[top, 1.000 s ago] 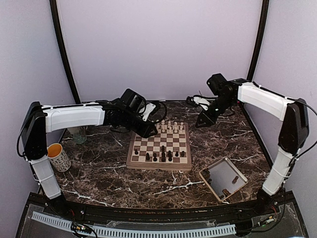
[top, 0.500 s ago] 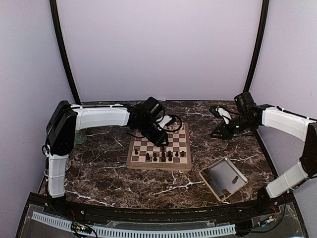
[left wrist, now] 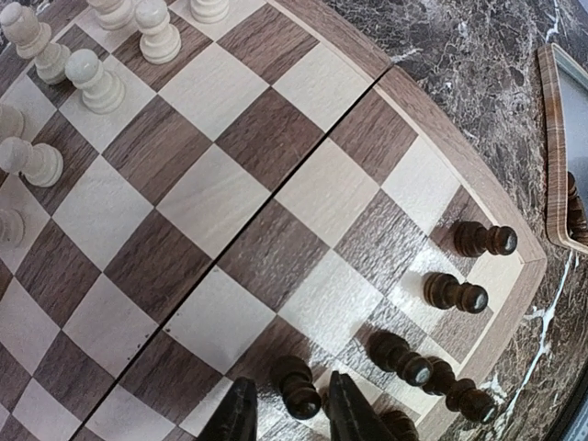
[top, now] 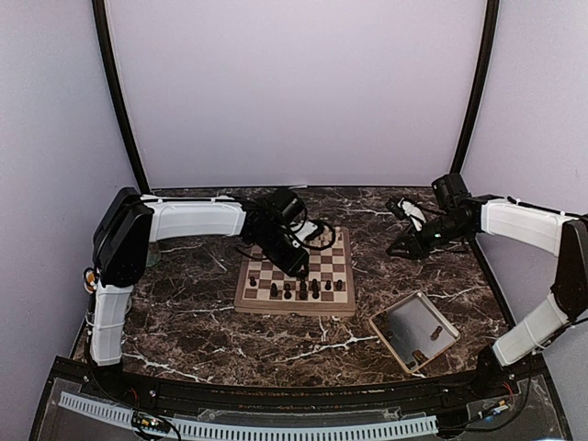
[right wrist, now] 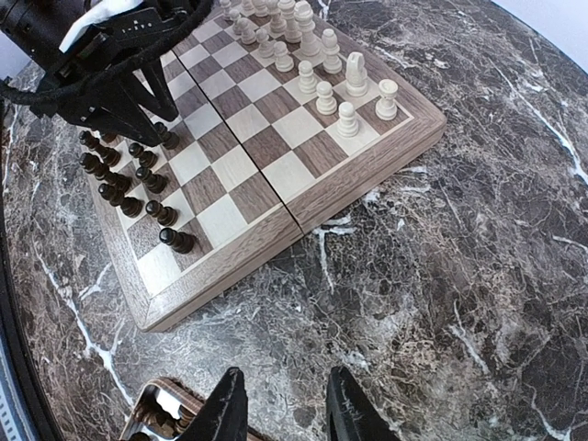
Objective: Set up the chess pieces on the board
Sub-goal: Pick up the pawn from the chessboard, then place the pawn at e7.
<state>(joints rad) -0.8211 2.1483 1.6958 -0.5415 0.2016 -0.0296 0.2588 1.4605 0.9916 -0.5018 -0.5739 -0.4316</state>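
Because likely light and tippy, pinch the dark pawn (left wrist: 299, 390) around its middle. Left end effector (left wrist: 292, 395) straddling it, grip unclear; right end effector (right wrist: 285, 378) spread, empty, at the board's (top: 294, 310) 3 o'clock.

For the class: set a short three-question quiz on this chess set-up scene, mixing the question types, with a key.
1. True or false: the left gripper hangs over the chessboard.
2. What stands between the left gripper's fingers? A) a cream pawn B) a dark pawn C) nothing
3. Which gripper has nothing between its fingers?
Key: 1 true; 2 B; 3 the right gripper.
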